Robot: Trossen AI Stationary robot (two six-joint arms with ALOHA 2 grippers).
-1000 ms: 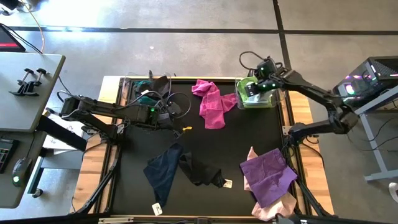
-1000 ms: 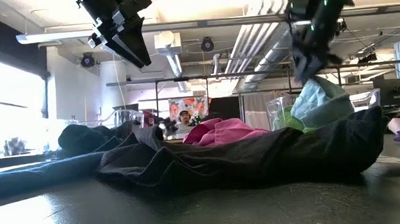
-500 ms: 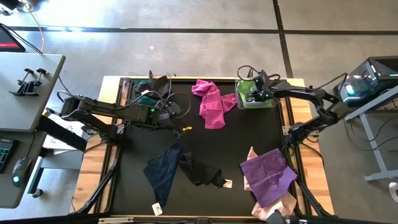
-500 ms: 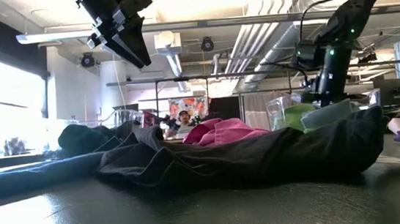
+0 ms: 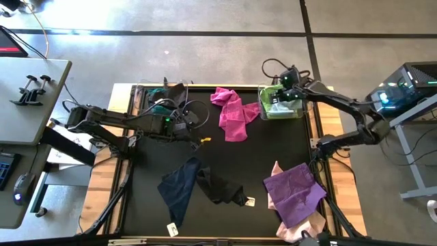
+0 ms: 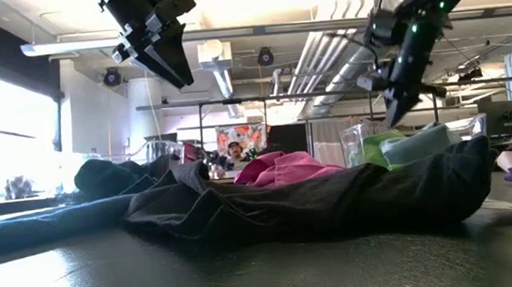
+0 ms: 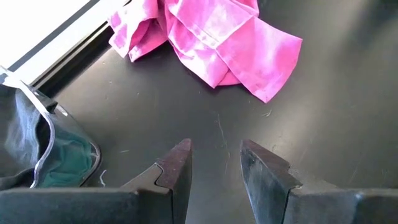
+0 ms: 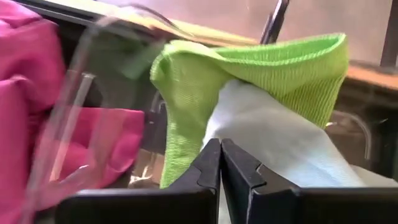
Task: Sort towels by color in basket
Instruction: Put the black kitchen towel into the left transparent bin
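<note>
Lifted back up since half a second ago, the right claw (image 5: 289, 77) now hangs just above the clear right bin (image 5: 301, 111) at the far right corner of the counter (image 5: 273, 147), its arm bent at the elbow and reaching in from the right edge; a moment earlier it was low inside that bin. Its fingers (image 8: 211, 163) are pressed together with nothing between them, and the mint towel (image 8: 273, 140) lies in the bin against the lime towel (image 8: 249, 62), both poking over the rim in the low view. The left arm has not moved: it stretches level from the left side, with the left claw (image 5: 193, 130) held over the dark mat beside the clear left bin (image 5: 145, 102), fingers (image 7: 177, 163) spread apart and empty. That bin holds a teal towel (image 7: 65, 165) and a dark cloth draped over its rim. The magenta towel (image 5: 232, 113) lies crumpled at the far middle of the counter, between the two bins. Nearer the front, the navy towel (image 5: 179, 190) and the black towel (image 5: 222, 189) lie touching each other, each with a white tag. At the front right, the purple towel (image 5: 297, 191) is spread flat over the pale pink towel (image 5: 300, 229).
</note>
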